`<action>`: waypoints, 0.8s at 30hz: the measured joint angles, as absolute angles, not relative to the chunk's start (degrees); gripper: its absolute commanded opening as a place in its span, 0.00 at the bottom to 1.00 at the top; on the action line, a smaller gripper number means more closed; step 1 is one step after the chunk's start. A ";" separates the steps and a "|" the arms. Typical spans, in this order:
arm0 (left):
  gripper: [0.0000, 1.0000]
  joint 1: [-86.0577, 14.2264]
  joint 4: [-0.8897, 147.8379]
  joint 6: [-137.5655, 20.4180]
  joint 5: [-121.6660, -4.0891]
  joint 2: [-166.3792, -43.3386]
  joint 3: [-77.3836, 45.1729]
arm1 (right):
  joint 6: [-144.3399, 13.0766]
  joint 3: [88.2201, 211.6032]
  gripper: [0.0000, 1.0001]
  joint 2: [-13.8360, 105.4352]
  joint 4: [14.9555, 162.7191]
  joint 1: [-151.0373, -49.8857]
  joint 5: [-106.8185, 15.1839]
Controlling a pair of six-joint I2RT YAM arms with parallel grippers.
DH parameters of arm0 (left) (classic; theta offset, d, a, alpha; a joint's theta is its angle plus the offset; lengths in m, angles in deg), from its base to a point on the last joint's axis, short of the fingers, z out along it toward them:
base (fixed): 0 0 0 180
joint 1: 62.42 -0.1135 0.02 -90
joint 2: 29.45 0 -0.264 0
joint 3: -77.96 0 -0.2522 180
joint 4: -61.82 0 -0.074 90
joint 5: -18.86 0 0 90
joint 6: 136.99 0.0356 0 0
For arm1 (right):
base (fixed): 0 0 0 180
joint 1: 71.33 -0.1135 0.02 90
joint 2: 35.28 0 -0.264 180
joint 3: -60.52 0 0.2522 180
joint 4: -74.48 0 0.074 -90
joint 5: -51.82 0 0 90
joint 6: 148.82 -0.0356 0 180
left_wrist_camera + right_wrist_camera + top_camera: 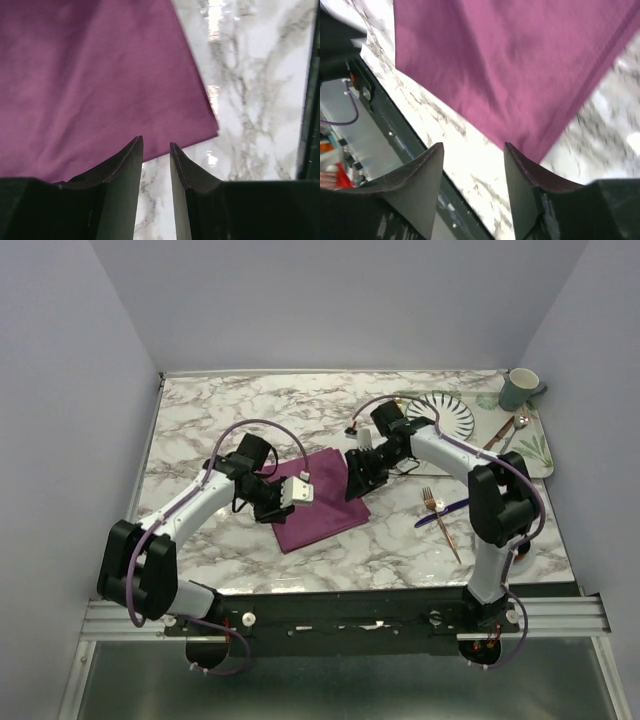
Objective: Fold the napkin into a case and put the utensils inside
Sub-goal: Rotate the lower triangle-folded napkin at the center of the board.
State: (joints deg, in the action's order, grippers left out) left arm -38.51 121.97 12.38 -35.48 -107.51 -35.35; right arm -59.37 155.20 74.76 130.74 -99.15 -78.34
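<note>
Left wrist view: the left gripper (156, 152) has its two dark fingers (122, 175) a little way apart. The gap is thin and nothing is in it. Just past the tips lies the napkin (90, 75), flat on the marble table (250, 100). Its near edge runs right by the tips, and one corner sits a bit ahead and to one side of them.

In the right wrist view the right gripper (472, 160) stands wider, and it holds nothing too. A corner of the purple cloth points at one finger, very close to its tip. The rest spreads out ahead.

In the top view, each tool hangs over one side of the cloth. Out past the right gripper, well apart from the cloth, lie the fork (452, 543) and the knife (425, 522), crossed.

The cloth looks thin and soft, so I think it is very light and slippery. It will likely flop and slide, not stay stiff. A good place to take it is a corner or an edge, pinched low near the table. One tool on each side should keep it from bunching up.
</note>
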 measured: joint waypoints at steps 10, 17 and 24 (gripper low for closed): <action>0.35 -40.28 115.13 6.70 -42.28 -120.17 -32.29 | -61.82 144.71 0.63 71.85 131.46 -95.32 -77.07; 0.31 -39.26 114.54 3.38 -44.57 -120.54 -34.93 | -61.91 145.02 0.42 76.55 131.46 -95.32 -78.62; 0.29 -34.93 115.15 -2.46 -44.75 -119.12 -37.88 | -62.92 152.08 0.27 84.05 132.88 -95.32 -79.98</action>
State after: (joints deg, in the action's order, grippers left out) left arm -34.93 115.15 -2.46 -44.75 -119.12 -37.88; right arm -62.92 152.08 84.05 132.88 -95.32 -79.98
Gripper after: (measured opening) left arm 0.297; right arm 0.286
